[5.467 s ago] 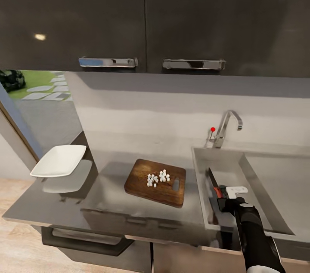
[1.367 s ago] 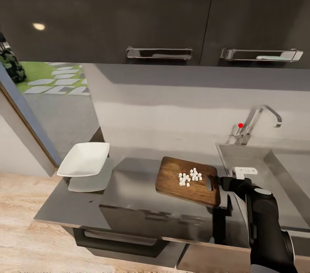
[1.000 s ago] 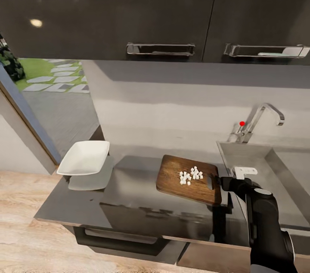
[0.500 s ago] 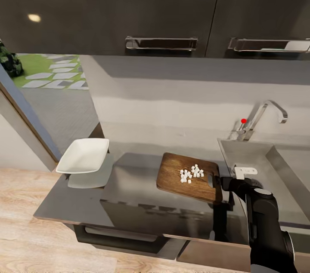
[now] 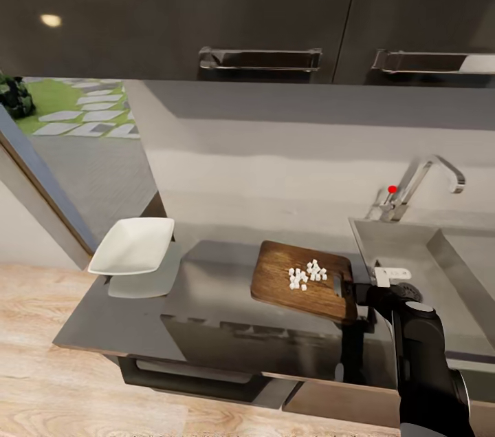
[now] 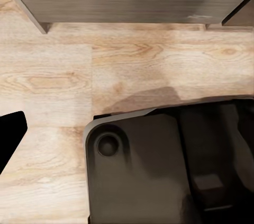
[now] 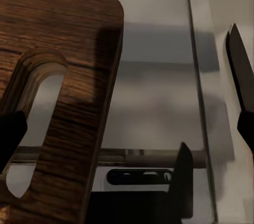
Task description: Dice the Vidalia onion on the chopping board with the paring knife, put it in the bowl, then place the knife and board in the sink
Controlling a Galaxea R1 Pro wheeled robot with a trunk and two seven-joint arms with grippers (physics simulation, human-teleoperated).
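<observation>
Chopping board (image 5: 303, 279) lies at lower centre of our head view, on the grey countertop (image 5: 206, 285), its slot-handle end pointing right, and our right gripper (image 5: 357, 294) sits just at that end. In the right wrist view its fingers (image 7: 10, 134) stand apart, one dark tip over the board (image 7: 58, 91) by the slot and the other at the frame's far right edge, so the claw is spread and clamps nothing. Small white diced onion (image 5: 306, 274) pieces lie in a heap on the board's right half. Right of the gripper, the steel sink (image 5: 412, 248) fills the middle right, with its faucet (image 5: 430, 179) and red knob (image 5: 392, 189) behind. The white bowl (image 5: 133, 246) rests at middle left, well apart from the board. Our left wrist view looks down on wood floor (image 6: 58, 75); whether that claw is apart or together, we cannot tell.
</observation>
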